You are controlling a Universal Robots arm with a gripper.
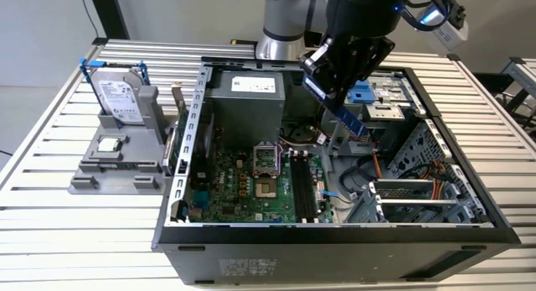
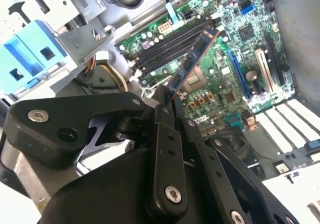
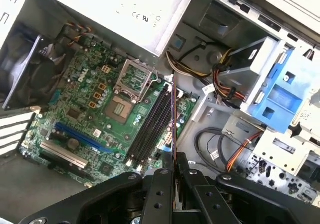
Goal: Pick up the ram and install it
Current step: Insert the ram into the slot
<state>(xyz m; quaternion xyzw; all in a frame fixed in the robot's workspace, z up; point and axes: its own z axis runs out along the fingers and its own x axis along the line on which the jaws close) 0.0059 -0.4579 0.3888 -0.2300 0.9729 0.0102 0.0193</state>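
Slatted metal bench (image 1: 84,241) nearest in the exterior view, carrying an open dark computer case (image 1: 335,231). Inside the case, lying flat: green motherboard (image 1: 243,184), with processor socket (image 1: 266,162) and a row of long black slots (image 1: 303,184) just beside it on the exterior view's right.

Above the board, in the air: ram (image 1: 352,121), a thin narrow stick, tilted with its lower end pointing down into the case, clear of the slots and not seated. Seen along its flat side in the second wrist view (image 2: 197,54), free end over the slots (image 2: 170,41); seen edge-on as a thin line in the first wrist view (image 3: 173,114), running alongside the slots (image 3: 152,124).

Black gripper (image 1: 328,84), clenched on the middle of the ram, fingers pinching both faces in both wrist views (image 2: 167,101) (image 3: 175,166).

Further back: blue drive bay (image 1: 360,90), grey power supply (image 1: 247,103).

Off to the exterior view's left, outside the case: grey holder (image 1: 117,172) with silver hard drive (image 1: 117,100) standing upright in it.

At the back, silver-and-blue arm (image 1: 280,27) rising from the bench.
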